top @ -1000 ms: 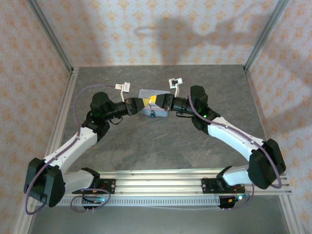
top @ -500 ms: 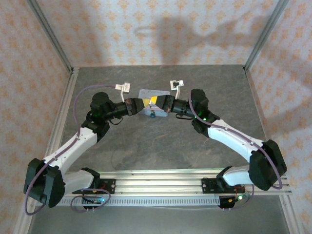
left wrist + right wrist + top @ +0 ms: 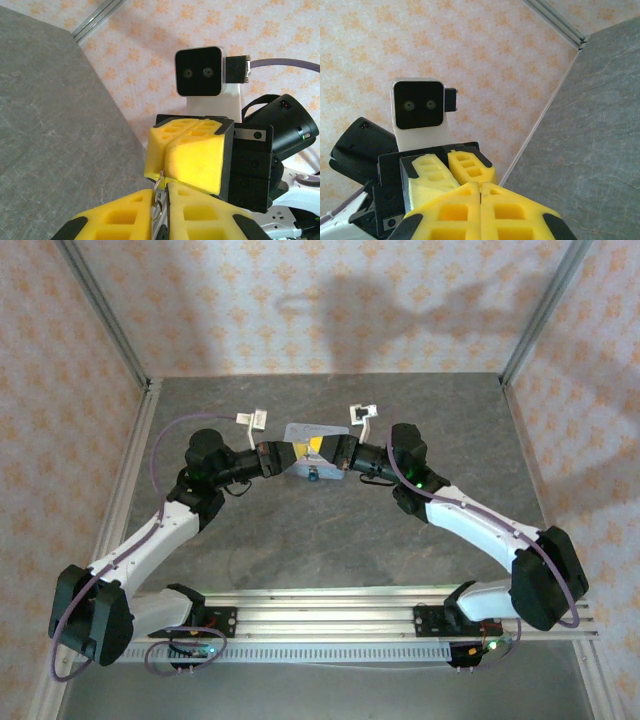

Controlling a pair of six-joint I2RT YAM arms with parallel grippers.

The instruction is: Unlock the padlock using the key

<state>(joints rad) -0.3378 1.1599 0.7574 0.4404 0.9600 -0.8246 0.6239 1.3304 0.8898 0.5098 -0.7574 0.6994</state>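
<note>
Padlock [image 3: 313, 476] lies by the near edge of the tin box [image 3: 298, 431].

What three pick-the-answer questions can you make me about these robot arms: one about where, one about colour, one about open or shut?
1. Where do the left gripper and the right gripper meet?
A) by the pale box in the middle of the table
B) down at the near rail
C) against the left wall

2. What colour are the finger pads?
A) green
B) yellow
C) black

3. How do the right gripper's pads stand?
A) wide apart
B) wrapped around a ball
C) pressed together

Answers:
1 A: the top view shows both tips meeting at the box.
2 B: both wrist views show yellow foam pads.
3 C: the right wrist view shows no gap between them.
</note>
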